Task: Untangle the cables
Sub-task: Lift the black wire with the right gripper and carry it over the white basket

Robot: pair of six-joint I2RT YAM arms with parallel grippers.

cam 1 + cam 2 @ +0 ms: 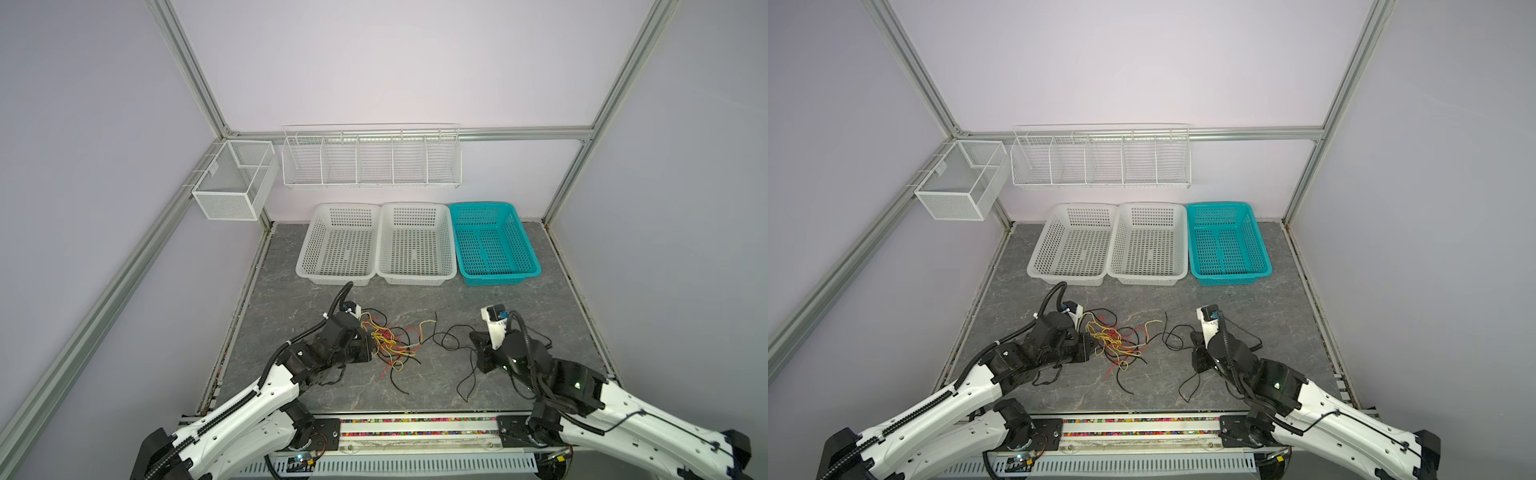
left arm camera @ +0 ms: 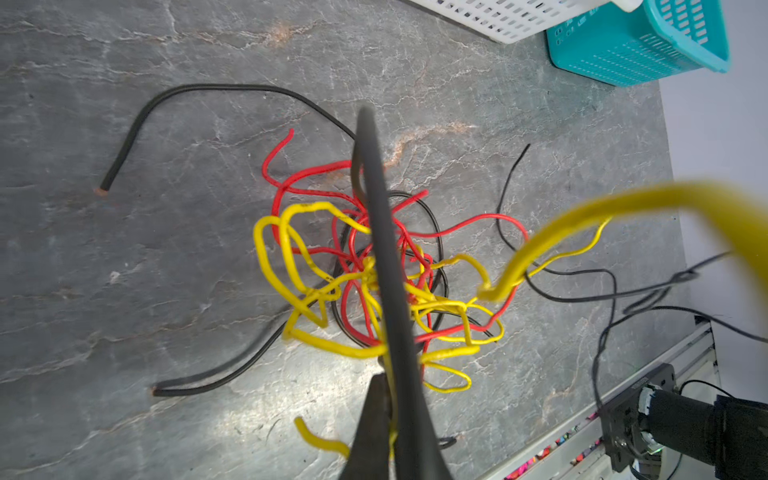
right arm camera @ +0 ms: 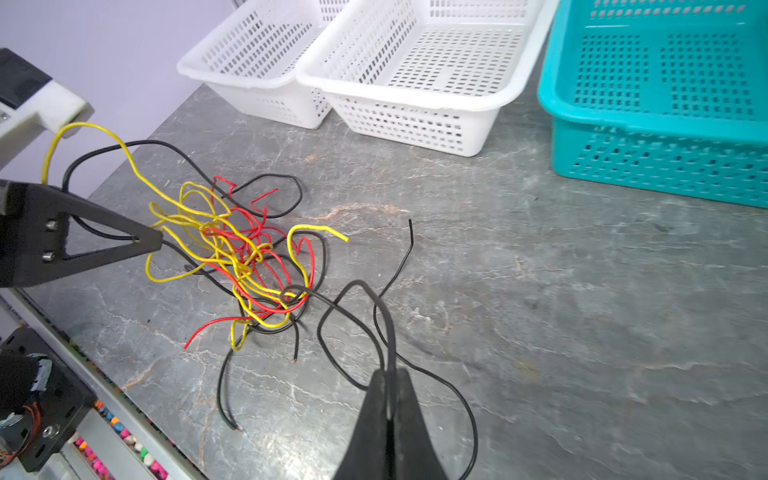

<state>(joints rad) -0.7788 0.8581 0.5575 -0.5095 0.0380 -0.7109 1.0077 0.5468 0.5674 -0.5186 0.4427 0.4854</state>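
- cables (image 1: 390, 340): red, yellow and black strands, knotted in one heap on the counter (image 1: 415, 399), between the two arms and in front of the white baskets (image 1: 338, 245). Loose black ends trail toward the front edge.
- left jaws: together at the heap's edge, clamped on a black strand (image 2: 391, 411) that shows between them. We cannot tell whether a yellow one is caught too.
- right jaws: together, clamped on a black cable (image 3: 390, 336) that loops back into the heap.
- hazard, as we judge it: drawing the black cable away may cinch its loop and tighten the knot instead of freeing it.
- hazard: if the left hold slips on so thin a strand, we expect the whole heap to drag along with the pull.
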